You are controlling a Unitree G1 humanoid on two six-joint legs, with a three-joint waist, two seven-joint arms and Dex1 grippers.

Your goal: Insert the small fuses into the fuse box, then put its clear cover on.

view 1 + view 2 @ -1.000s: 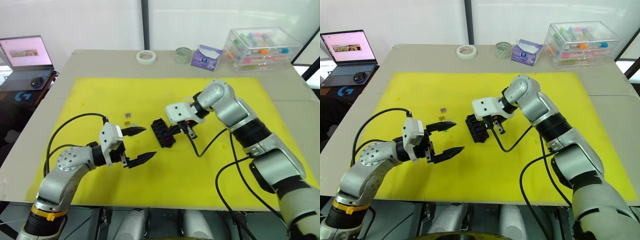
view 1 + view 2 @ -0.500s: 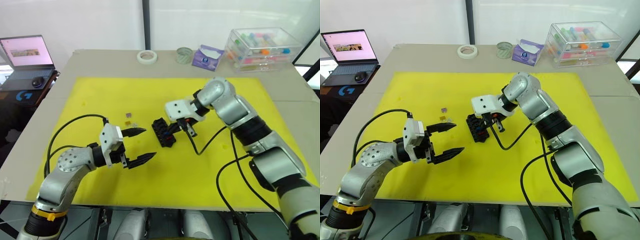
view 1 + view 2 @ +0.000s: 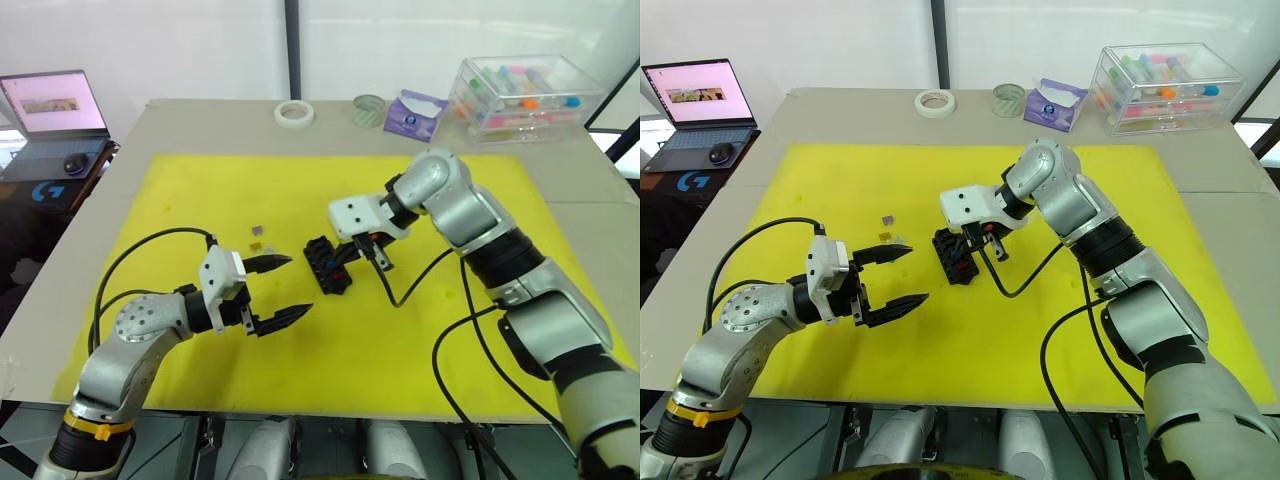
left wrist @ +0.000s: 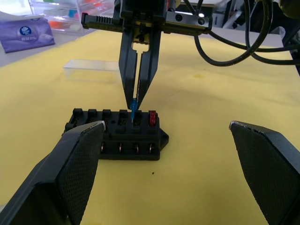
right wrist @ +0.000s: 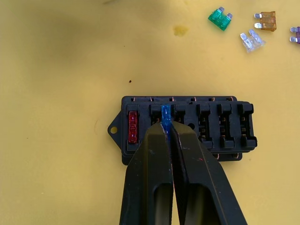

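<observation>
Holding blue fuse (image 5: 165,114), right hand (image 5: 168,127), black fuse box (image 5: 187,129), red fuse (image 5: 133,127) seated

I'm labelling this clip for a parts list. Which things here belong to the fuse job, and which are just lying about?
Job:
- fuse box, red fuse seated
- blue fuse pinched in right tool
- loose fuses: green, orange, clear
- clear cover
- left tool, open

Lying about:
- laptop
- tape roll
- tissue pack
- box of tubes
</observation>
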